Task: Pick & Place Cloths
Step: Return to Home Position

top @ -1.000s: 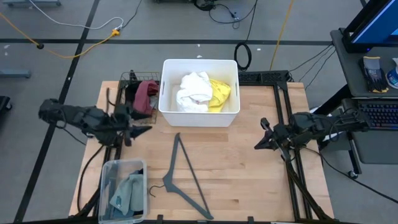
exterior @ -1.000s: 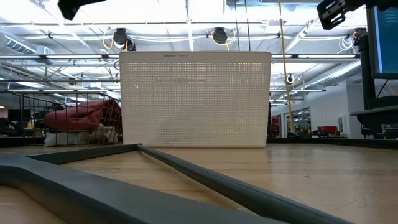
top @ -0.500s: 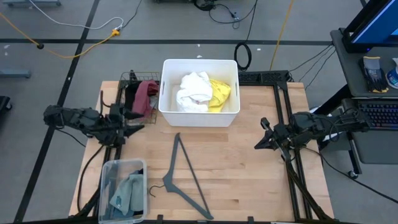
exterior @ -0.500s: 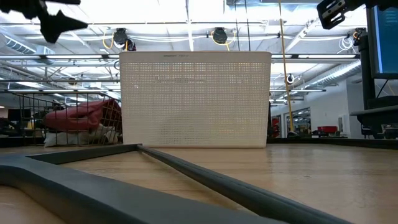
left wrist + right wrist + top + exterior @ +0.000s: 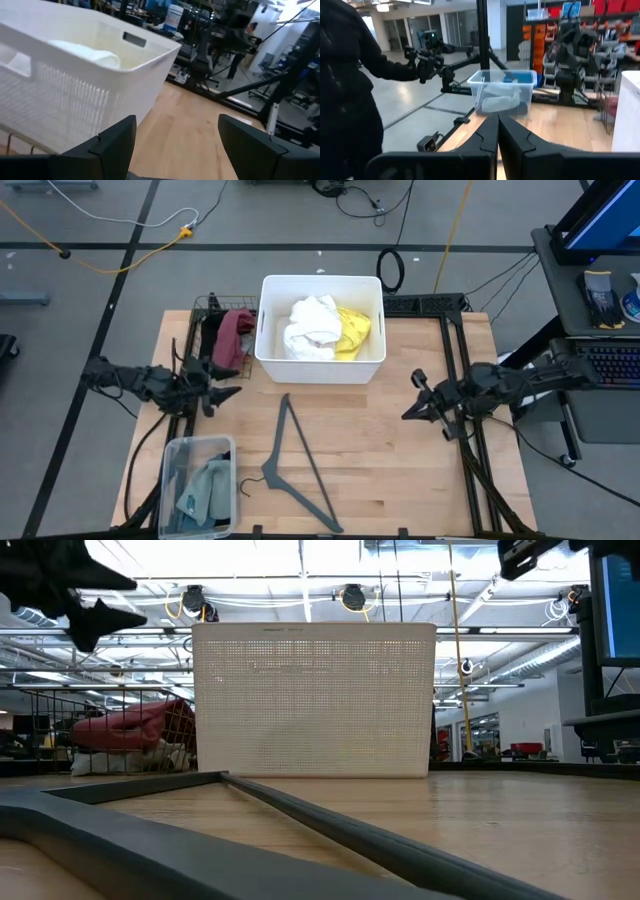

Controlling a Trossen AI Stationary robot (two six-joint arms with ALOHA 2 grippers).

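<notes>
The white cloth (image 5: pixel 312 325) and the yellow cloth (image 5: pixel 352 330) lie in the white basket (image 5: pixel 268 355). The maroon cloth (image 5: pixel 232 335) and the black cloth (image 5: pixel 212 330) fill the wire basket beside it. The sage-green cloth (image 5: pixel 210 485) and the teal cloth (image 5: pixel 188 480) sit in the clear bin (image 5: pixel 170 455). My left gripper (image 5: pixel 230 385) hangs open above the table, between the wire basket and the bin; in its wrist view (image 5: pixel 175 145) it faces the white basket (image 5: pixel 75 80). My right gripper (image 5: pixel 408 411) is shut (image 5: pixel 498 131) and hovers near the table's right side.
A thin grey hanger (image 5: pixel 270 473) lies flat on the wood in front of the white basket. Bare wood (image 5: pixel 400 470) spreads between the two arms. Beyond the table's left side, a person in a dark sleeve (image 5: pixel 345 80) shows in the right wrist view.
My left gripper has come down toward the table, staying open and holding nothing. My right gripper has edged slightly toward the table's middle. No cloth has moved.
</notes>
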